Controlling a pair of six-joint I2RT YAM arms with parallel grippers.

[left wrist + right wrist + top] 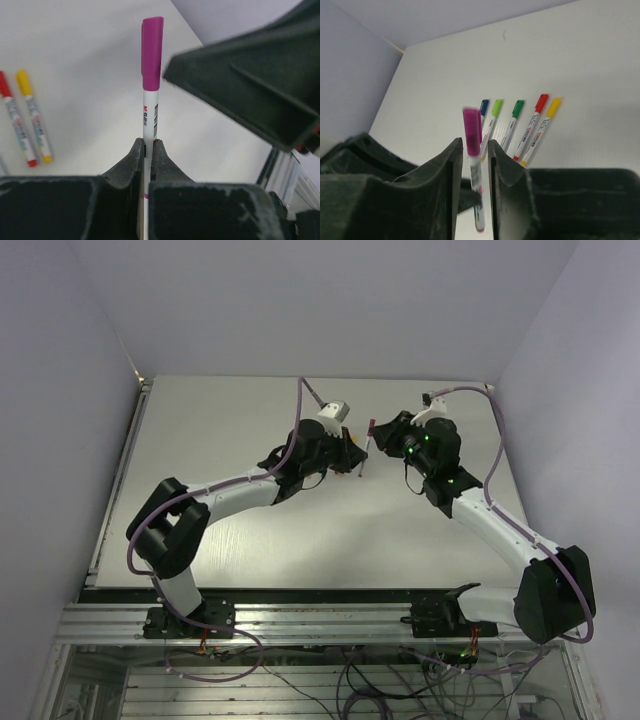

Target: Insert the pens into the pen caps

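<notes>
The left gripper (pixel 148 150), jaws pinched tight, holds a pen (pixel 149 112) by its white barrel, with the purple cap (pixel 152 50) seated on its far end. The right gripper (pixel 475 145) is just clear of that cap with jaws narrowly parted. Five other capped pens (pixel 513 127) lie side by side on the table (pixel 580 60) beyond.

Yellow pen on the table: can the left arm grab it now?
Probably not: the left gripper is shut on the purple pen. The yellow pen itself lies uncovered, nothing on it.
</notes>
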